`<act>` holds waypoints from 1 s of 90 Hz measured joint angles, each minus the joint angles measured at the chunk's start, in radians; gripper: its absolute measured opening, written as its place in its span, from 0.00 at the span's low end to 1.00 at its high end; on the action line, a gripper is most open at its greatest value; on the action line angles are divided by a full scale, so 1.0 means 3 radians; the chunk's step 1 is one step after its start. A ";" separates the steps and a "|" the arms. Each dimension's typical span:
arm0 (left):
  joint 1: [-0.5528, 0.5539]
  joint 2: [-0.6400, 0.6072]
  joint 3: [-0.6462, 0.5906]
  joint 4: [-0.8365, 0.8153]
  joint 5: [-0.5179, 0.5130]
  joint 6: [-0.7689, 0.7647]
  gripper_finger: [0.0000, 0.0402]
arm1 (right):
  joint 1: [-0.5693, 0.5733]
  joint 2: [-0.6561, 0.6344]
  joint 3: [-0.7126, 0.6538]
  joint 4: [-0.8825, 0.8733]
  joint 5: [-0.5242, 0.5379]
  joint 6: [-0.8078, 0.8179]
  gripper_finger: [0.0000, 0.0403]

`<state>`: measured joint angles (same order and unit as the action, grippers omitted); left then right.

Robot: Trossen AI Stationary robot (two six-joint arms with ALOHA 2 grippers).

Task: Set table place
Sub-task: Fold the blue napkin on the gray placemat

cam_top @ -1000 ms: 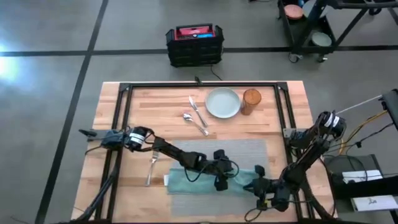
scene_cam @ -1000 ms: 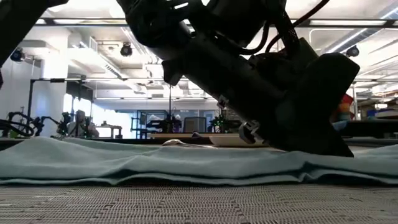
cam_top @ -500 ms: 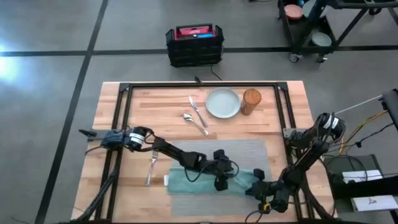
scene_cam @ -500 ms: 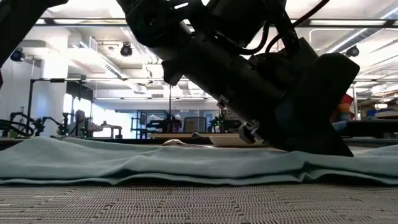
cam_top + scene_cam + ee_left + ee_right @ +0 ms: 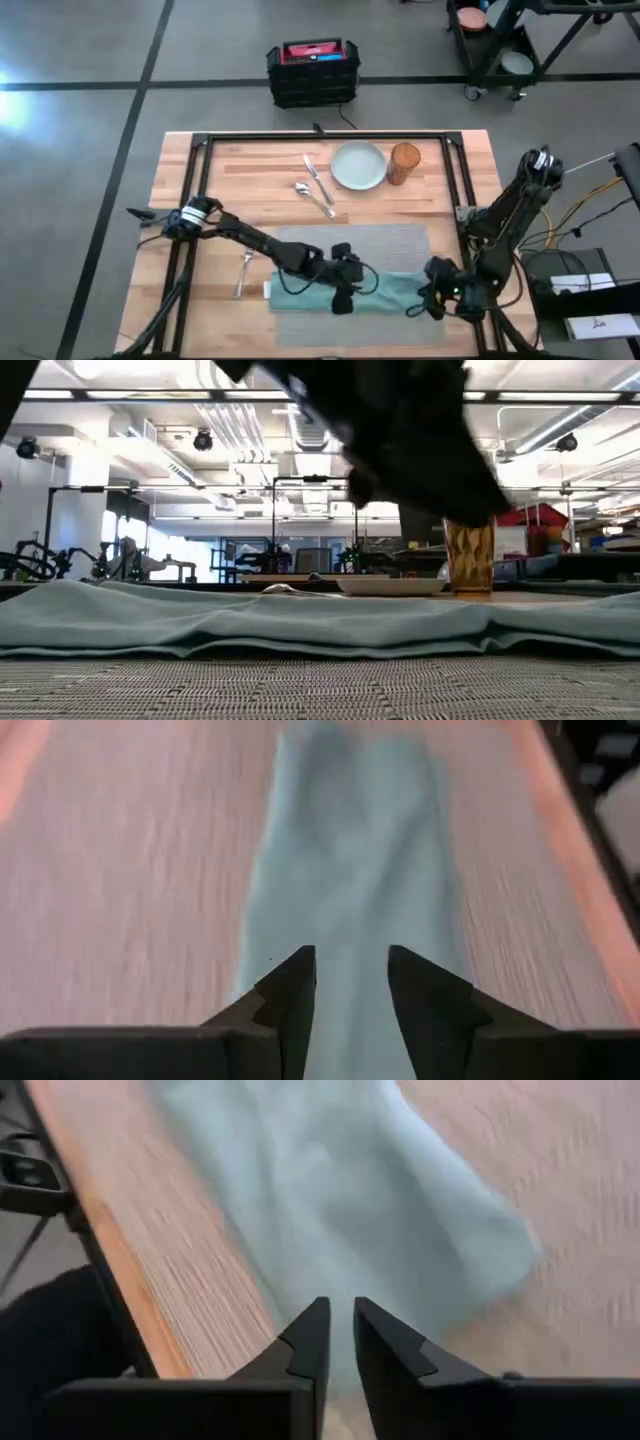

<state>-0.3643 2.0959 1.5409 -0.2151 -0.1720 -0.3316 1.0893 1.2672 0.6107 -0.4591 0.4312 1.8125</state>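
In the low view a blurred dark arm (image 5: 400, 430) covers the top of the amber glass (image 5: 469, 555). Both wrist views are smeared, leaving the teal napkin (image 5: 350, 870) without sharp edges. From above, the left pincer (image 5: 340, 296) hides part of the napkin.

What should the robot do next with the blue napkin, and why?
Probably lift both hands clear and go for the fork. The teal napkin already lies flat along the placemat, and the left hand and right hand hover over it with nothing between their fingers. The fork, knife, spoon, plate and glass are all off the mat.
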 joint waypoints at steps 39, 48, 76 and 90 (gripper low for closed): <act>-0.0186 0.0099 -0.0044 0.0042 -0.0106 0.0071 0.28 | 0.0088 0.0508 -0.0171 0.0238 0.0035 0.0965 0.53; -0.0189 0.0099 -0.0044 0.0141 -0.0106 0.0112 0.28 | 0.0078 0.0516 -0.0182 0.0356 0.0191 0.0864 0.54; -0.0161 0.0197 -0.0065 0.0564 -0.0104 0.0389 0.28 | 0.0062 0.0525 -0.0189 0.0369 0.0223 0.0854 0.50; -0.0075 0.0324 -0.0066 0.0740 -0.0095 0.0525 0.28 | 0.0060 0.0529 -0.0189 0.0378 0.0279 0.0856 0.50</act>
<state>-0.3869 2.1932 1.5211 0.0067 -0.2005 -0.1741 1.1072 1.4260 0.5541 -0.3458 0.5148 2.0693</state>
